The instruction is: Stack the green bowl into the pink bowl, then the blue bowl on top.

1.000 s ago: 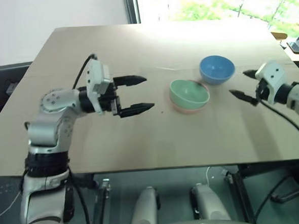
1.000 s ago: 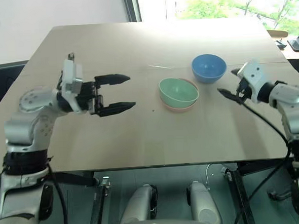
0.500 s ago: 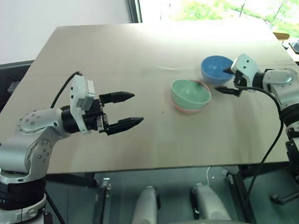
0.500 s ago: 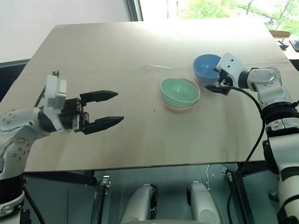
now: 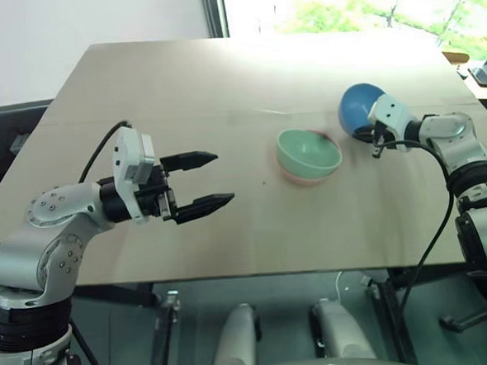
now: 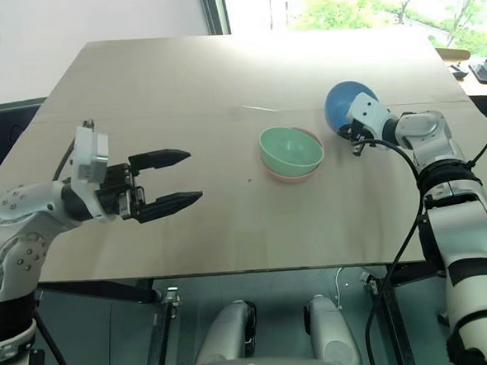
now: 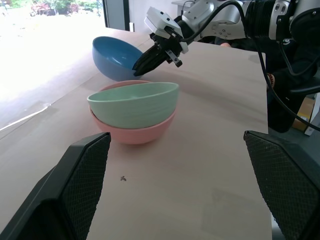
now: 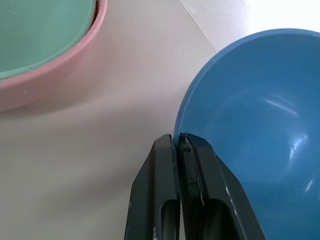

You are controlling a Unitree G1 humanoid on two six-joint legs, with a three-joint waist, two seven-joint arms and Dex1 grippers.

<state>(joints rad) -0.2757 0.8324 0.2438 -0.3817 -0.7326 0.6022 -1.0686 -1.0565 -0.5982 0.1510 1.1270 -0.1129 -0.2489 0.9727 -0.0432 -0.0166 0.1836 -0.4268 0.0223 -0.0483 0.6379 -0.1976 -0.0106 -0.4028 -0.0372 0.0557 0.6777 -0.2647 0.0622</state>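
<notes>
Daylight from the window floods the tan table; left hand wide, right hand pinching the blue bowl.

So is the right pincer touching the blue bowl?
Touching. The right wrist view shows the right pincer shut on the blue bowl at its rim.

1. Both arms are built of silver-grey rounded segments with black bands at the joints; small dark screws ring the left arm's round joint cap.
2. Each wrist carries a white boxy module; a thin black cable loops from it back along the arm.
3. The left gripper has two black tapering fingers; their inner pads show a fine cross-hatched texture.
</notes>
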